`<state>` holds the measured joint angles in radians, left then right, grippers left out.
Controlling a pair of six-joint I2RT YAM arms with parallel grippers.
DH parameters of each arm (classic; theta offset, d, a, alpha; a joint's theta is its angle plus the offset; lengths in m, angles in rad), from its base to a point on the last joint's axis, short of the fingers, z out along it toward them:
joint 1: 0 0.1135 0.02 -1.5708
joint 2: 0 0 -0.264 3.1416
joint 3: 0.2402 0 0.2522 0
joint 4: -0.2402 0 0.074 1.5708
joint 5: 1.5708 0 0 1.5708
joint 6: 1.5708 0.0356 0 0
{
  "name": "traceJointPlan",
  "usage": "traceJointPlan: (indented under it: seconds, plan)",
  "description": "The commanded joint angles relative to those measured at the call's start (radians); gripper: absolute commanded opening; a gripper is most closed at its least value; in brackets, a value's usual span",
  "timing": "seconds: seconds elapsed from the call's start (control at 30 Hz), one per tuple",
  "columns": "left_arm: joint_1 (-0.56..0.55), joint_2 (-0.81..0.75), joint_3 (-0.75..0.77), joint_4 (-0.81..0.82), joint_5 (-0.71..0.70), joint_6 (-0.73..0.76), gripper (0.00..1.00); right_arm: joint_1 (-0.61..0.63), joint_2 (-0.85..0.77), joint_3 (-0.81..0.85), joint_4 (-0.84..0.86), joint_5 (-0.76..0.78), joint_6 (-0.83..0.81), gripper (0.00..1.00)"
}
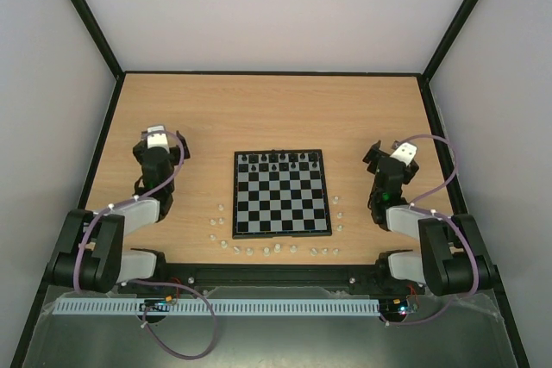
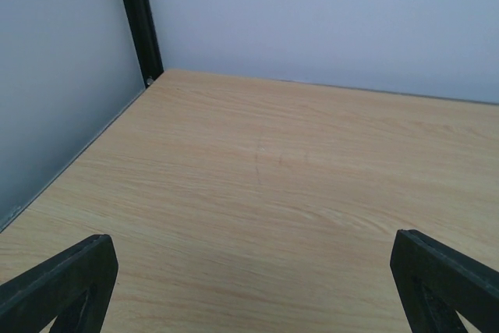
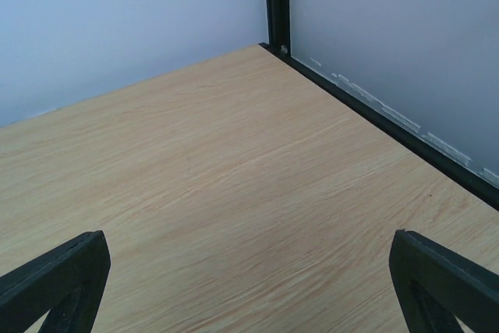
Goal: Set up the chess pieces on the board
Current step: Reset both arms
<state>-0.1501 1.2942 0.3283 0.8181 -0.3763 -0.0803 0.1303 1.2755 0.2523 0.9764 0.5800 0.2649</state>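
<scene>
Folded back at nine and three o'clock of the board, the left gripper and right gripper gaped wide, holding nothing. The black chess pieces lined the board's twelve o'clock edge.

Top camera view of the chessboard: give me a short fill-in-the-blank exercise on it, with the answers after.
1. The black chess pieces stand in a row along the ____ edge of the board.
2. The pale pieces lie off the board, on the ____.
3. The left gripper and the right gripper are both ____ and hold nothing.
Missing words: far; table; open.
</scene>
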Motion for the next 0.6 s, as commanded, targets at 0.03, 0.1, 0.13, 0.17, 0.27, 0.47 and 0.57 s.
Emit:
traceJointPlan:
  seconds: [0.03, 0.1, 0.13, 0.17, 0.27, 0.47, 0.57]
  plan:
    - [0.04, 0.004, 0.012, 0.12, 0.09, -0.044, 0.99, -0.004, 0.006, -0.068, 0.154, 0.015, -0.028, 0.99]
    - [0.041, -0.02, -0.017, 0.14, 0.078, -0.048, 0.99, -0.006, 0.05, -0.084, 0.194, 0.019, -0.017, 0.99]
    - [0.042, -0.034, -0.03, 0.142, 0.067, -0.048, 0.99, -0.005, 0.067, -0.072, 0.192, 0.011, -0.026, 0.99]
    - [0.043, -0.046, -0.042, 0.144, 0.061, -0.046, 0.99, -0.006, 0.081, -0.054, 0.178, 0.0, -0.034, 0.99]
    - [0.048, -0.083, -0.081, 0.164, 0.044, -0.056, 0.99, -0.004, 0.124, -0.019, 0.157, -0.017, -0.047, 0.99]
    - [0.071, -0.091, -0.129, 0.177, 0.042, -0.077, 0.99, -0.001, 0.154, -0.082, 0.309, -0.199, -0.141, 0.99]
    - [0.082, 0.001, -0.136, 0.246, 0.044, -0.092, 0.99, -0.003, 0.172, -0.061, 0.287, -0.228, -0.148, 0.99]
